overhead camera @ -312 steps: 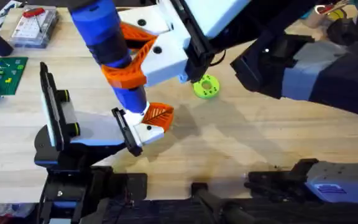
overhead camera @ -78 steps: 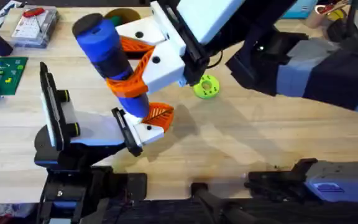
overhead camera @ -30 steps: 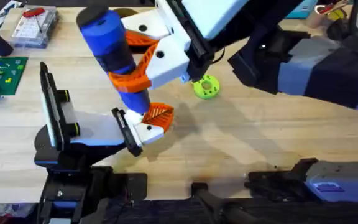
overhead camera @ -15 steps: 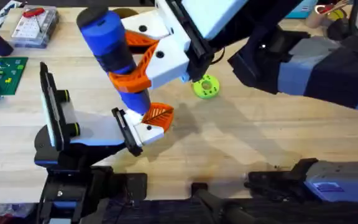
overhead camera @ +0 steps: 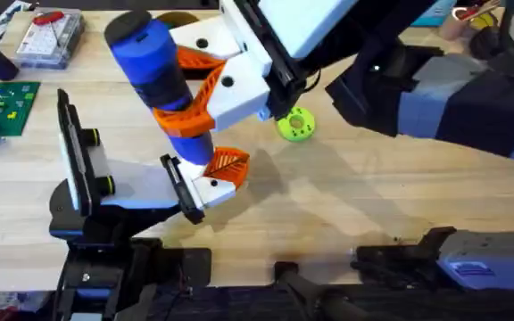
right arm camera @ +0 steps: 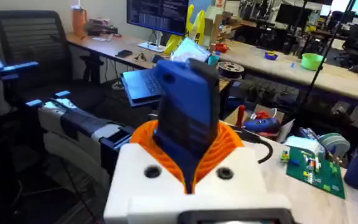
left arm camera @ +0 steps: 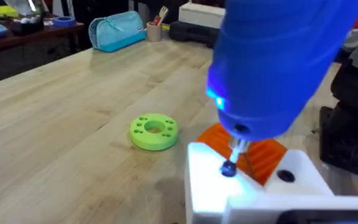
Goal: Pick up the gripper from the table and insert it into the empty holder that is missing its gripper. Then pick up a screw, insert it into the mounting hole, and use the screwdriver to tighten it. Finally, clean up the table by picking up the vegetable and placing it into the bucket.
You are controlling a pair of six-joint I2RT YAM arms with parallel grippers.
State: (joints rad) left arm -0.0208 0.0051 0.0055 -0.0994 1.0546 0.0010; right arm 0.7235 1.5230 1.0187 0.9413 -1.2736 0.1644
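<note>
On the left of the wooden worktop (overhead camera: 400, 205), the holder (overhead camera: 178, 187) is carrying the small white-and-orange gripper (overhead camera: 221, 174) at its end. Above it, the right gripper (overhead camera: 186, 111) is reaching across from the upper right, its orange fingers (overhead camera: 205, 89) clamping the blue screwdriver (overhead camera: 154, 76), which is tilting steeply with its metal tip (left arm camera: 234, 152) touching a screw (left arm camera: 229, 168) on the white block. A lime-green disc (overhead camera: 295, 125) is lying just beyond. The left gripper's fingers can be made out.
</note>
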